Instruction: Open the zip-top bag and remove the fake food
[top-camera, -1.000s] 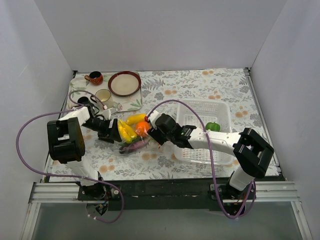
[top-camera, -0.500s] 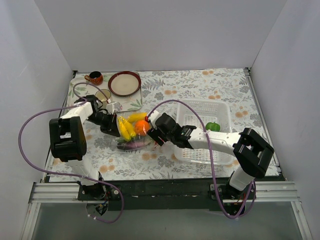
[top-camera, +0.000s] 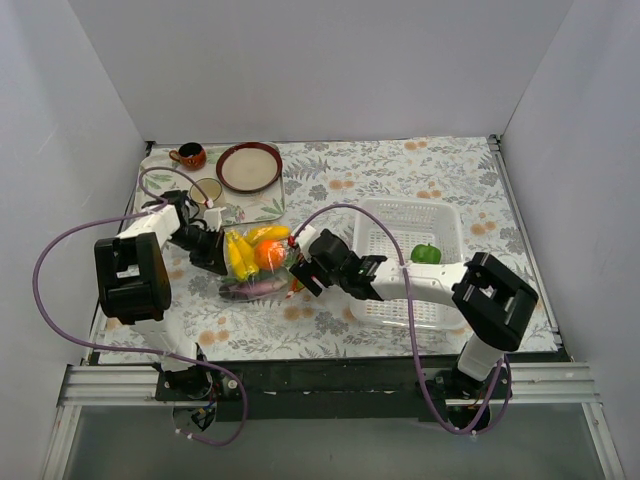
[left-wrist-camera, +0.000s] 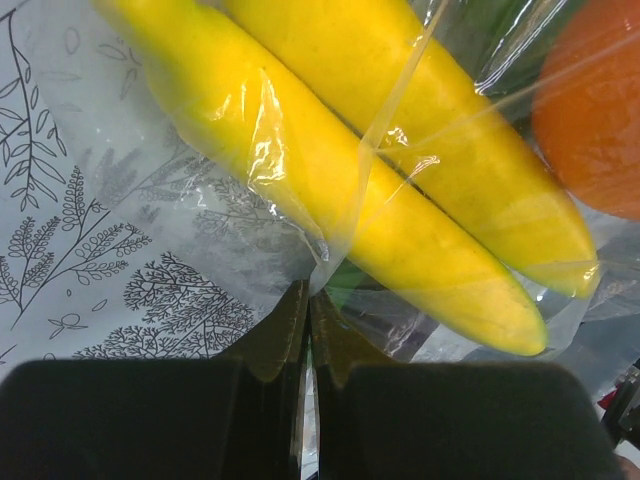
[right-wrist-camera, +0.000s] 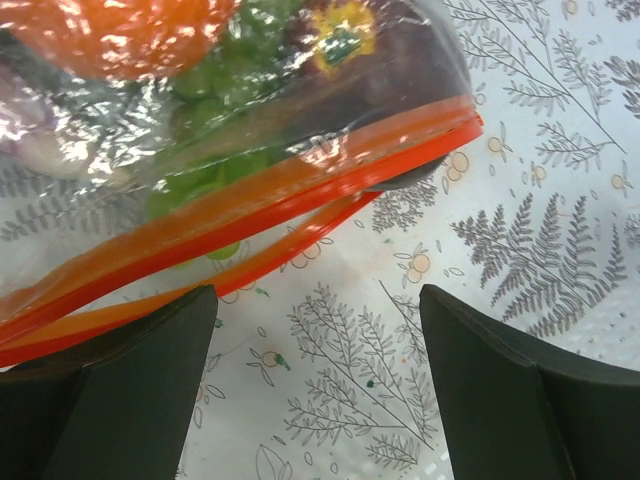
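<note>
Bag (top-camera: 258, 262) farther left on floral cloth (top-camera: 400, 180)

Inside the bag (left-wrist-camera: 240, 190), cropped by the left wrist view's top and right edges: upper ends of the bananas (left-wrist-camera: 400, 190), part of the orange (left-wrist-camera: 595, 110). Lost past the right wrist view's left and top edges: much of the bag itself. Too blurred to name: green pieces (right-wrist-camera: 215, 75) inside the bag.

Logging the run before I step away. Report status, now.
Left hand shut on zip-top bag beside bananas. Right hand open at orange zip strip, partly parted. Bananas, orange inside; green pepper in white basket.
</note>
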